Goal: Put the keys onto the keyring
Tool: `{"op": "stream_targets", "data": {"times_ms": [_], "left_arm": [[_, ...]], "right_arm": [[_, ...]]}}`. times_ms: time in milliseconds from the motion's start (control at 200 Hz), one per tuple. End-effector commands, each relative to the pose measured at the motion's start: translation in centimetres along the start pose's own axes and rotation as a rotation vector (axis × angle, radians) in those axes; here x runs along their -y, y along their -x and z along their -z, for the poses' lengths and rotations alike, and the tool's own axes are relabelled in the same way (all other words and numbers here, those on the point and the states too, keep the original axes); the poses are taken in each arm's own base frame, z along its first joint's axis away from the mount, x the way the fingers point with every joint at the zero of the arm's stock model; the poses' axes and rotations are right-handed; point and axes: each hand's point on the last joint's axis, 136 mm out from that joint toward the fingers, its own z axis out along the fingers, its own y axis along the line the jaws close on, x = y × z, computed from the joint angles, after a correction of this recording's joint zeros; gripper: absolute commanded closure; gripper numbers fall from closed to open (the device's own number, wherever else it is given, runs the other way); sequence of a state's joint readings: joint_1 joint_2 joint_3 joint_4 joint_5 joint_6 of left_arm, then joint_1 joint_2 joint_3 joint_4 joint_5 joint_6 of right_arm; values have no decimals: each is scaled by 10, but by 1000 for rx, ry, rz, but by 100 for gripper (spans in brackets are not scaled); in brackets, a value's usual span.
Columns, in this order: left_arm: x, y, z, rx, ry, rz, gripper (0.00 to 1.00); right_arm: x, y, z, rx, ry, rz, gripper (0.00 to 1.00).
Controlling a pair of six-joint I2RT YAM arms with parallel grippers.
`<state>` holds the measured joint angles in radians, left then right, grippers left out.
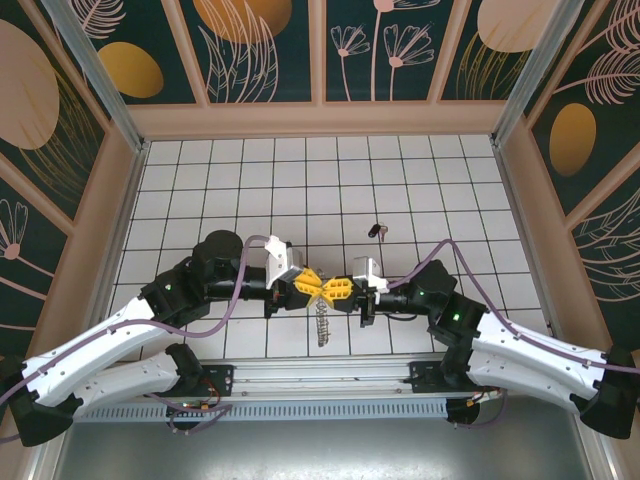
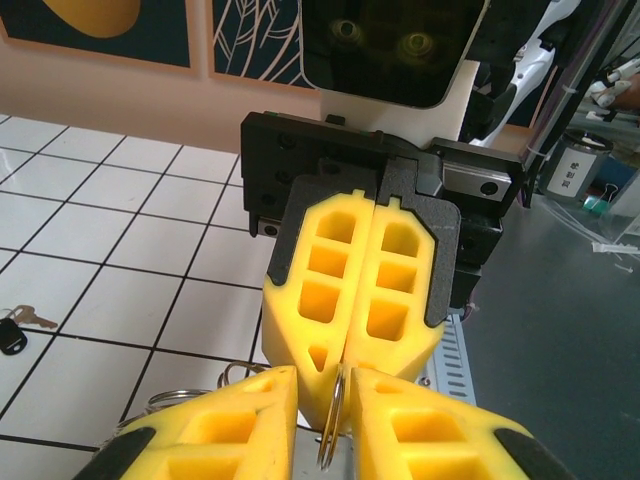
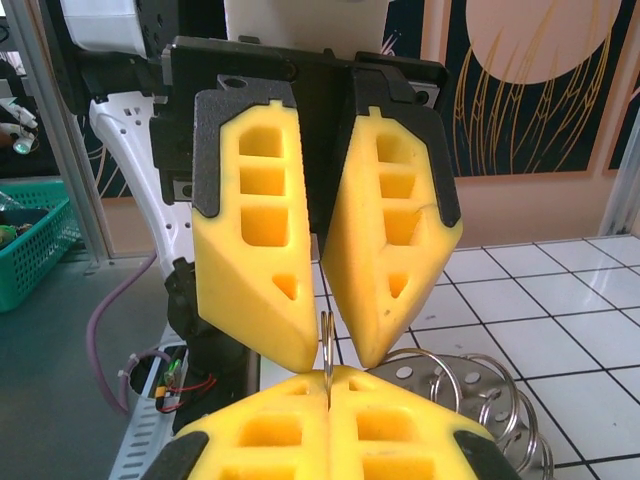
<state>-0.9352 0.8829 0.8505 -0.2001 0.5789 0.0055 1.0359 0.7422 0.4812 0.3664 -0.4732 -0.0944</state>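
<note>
Silvery wire-loop keyring (image 1: pixel 321 322) dangling from 2 yellow foam grippers.
Right gripper (image 1: pixel 333 290) clamps its top ring; left gripper (image 1: pixel 316 286) straddles that ring, slightly parted. Chain hangs toward 6 o'clock; tiny dark keys (image 1: pixel 377 231), blurred, lie at 1 o'clock.

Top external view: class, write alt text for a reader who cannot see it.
The left gripper and right gripper meet tip to tip over the white tiled table, at the keyring, whose silvery links trail toward the bases. The small dark keys lie apart, farther back.
</note>
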Motion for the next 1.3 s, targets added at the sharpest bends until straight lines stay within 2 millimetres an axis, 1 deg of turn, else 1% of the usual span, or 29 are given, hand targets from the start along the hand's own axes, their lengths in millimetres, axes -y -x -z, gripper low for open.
{"op": "stream_targets", "data": {"times_ms": [0,490,591,676,836,906,926,991,1036,1096,1161,1211,1221,1231,1296], "left_arm": [[4,0,1,14,-15,-8,80],[3,1,4,23,-2,-12,81],[5,2,3,22,-11,-14,87],[5,2,2,21,-19,-19,100],[6,2,1,17,-31,-26,100],[5,2,1,7,-23,-32,100],[4,2,1,3,-17,-36,100],[0,0,1,-23,9,-42,100],[-5,-2,1,-52,34,-46,100],[-11,-9,0,-105,64,-49,100],[-18,-15,-1,-157,92,-50,100],[-22,-27,-3,-208,103,-44,100],[-22,-18,-1,-195,105,-55,100],[-22,-17,-1,-198,108,-56,100],[-25,-20,0,-224,120,-58,100]], "right_arm": [[-5,33,5,131,10,48,100],[-6,41,12,194,1,64,100],[-6,41,12,198,0,65,100],[-4,40,11,195,-9,62,100],[5,30,9,147,-57,36,100],[13,26,8,107,-102,16,100],[16,23,8,89,-115,11,97],[22,19,8,44,-151,4,82],[25,16,9,17,-172,0,76],[29,15,12,-14,-196,-1,72],[31,14,14,-48,-217,-4,71],[34,12,15,-77,-236,-7,70],[35,12,15,-85,-240,-8,70],[35,11,15,-92,-243,-8,70],[38,7,16,-141,-260,-14,71]]}}
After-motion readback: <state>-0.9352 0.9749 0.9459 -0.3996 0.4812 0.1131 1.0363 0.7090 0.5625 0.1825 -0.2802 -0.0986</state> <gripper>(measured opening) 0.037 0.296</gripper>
